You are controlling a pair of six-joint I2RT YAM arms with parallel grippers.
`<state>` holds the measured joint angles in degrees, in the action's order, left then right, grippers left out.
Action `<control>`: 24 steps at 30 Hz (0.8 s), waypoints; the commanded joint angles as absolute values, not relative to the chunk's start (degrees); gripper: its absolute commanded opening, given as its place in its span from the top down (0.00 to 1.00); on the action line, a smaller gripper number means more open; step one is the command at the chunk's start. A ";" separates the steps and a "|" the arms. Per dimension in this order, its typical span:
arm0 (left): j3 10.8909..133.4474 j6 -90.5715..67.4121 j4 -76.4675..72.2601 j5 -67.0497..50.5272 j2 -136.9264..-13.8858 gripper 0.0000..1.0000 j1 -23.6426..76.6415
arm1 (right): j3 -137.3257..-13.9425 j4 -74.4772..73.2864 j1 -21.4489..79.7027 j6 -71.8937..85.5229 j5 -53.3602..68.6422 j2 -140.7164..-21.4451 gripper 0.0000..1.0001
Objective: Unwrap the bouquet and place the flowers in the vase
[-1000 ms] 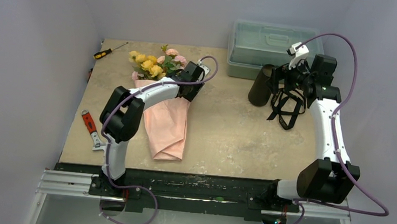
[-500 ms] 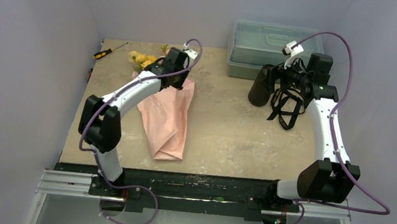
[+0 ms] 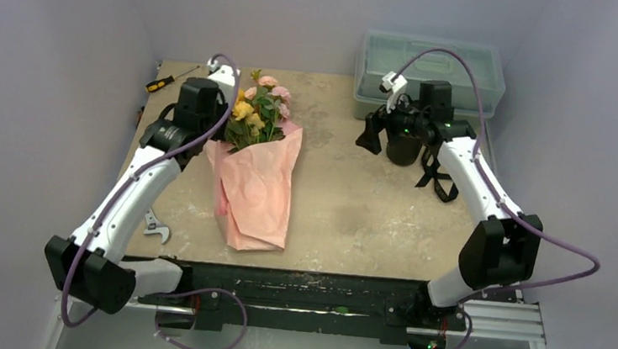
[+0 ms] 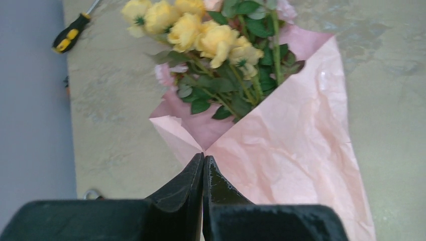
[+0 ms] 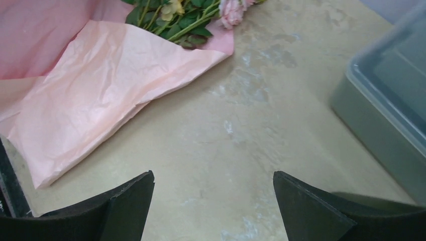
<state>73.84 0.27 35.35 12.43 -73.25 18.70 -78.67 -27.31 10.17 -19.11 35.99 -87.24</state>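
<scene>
Bouquet [image 3: 256, 166] lies on worktop [image 3: 352, 216], left of centre | left end effector [image 4: 202, 161] pressed together, apparently pinching paper [image 4: 286, 150] at its top edge | right end effector [image 5: 213, 187] spread, empty | paper thin, tears easily: hold edge; flowers [image 4: 211, 37] light: take stems.

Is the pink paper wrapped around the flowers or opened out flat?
Wrapped. The pink paper folds around the flowers, with only blooms and leaves poking out the top.

Closed gripper [image 4: 203, 160], pink-wrapped bouquet [image 4: 261, 125], screwdriver [image 4: 71, 34]
</scene>
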 commanded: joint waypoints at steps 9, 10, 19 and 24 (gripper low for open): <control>60.83 -4.06 43.78 31.22 -64.59 1.00 2.73 | -92.62 -25.61 22.64 -14.24 37.92 -105.14 0.09; 60.21 -4.19 43.71 31.34 -65.24 1.00 1.67 | -93.52 -25.32 23.12 -13.10 38.08 -106.51 0.09; 61.87 -3.17 43.57 27.26 -79.87 1.00 -1.76 | -101.26 -23.74 26.85 -1.48 38.26 -119.36 0.10; 62.64 -4.29 42.54 24.59 -85.27 1.00 -2.52 | -102.59 -21.39 28.37 7.18 38.83 -124.23 0.11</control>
